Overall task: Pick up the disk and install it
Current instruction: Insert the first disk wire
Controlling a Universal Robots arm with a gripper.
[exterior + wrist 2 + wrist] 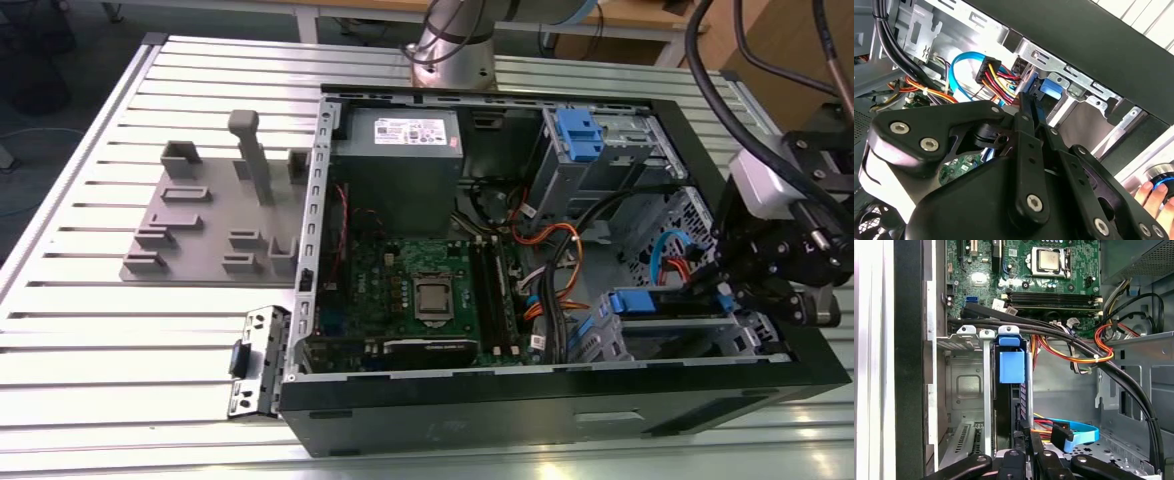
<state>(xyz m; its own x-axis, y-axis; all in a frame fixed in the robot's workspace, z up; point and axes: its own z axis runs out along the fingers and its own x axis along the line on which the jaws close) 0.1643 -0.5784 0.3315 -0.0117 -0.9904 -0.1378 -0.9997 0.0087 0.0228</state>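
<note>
Setting: an open computer case [534,400] lies on its side on a slatted metal table [120,330], with the base of the arm [451,45] behind it.

Gripper: the gripper [747,290] hangs over the corner of the case at the exterior view's right, near the front edge, its black linkage reaching down into the drive cage [694,335].

Fingers: in both wrist views the two thin black fingers [1024,437] run close together down to the edge of the disk; whether they pinch it or only lie against it cannot be told.

Disk: the disk [1013,390], with its blue bracket tab [1012,366] showing, stands on edge in a slot of the silver drive cage, just beside the black side wall of the case. In the second wrist view the blue tab [1050,89] sits at the fingertips, against the cage rails.

Cables: red, yellow and black power wires [999,75] and a blue data cable [1079,432] lie just beside the disk; thick black cables [1094,360] cross above the cage.

Inside the case: the green motherboard [414,290] with its processor socket [438,297], a grey power supply [396,150] and a second blue bracket [578,133] in the far cage.

Table: a grey fixture tray [200,220] stands at the exterior view's left, well apart from the gripper; a small metal plate [254,365] lies beside the case.

Person: fingers of a hand [1154,197] show at the edge of the second wrist view, outside the case.
</note>
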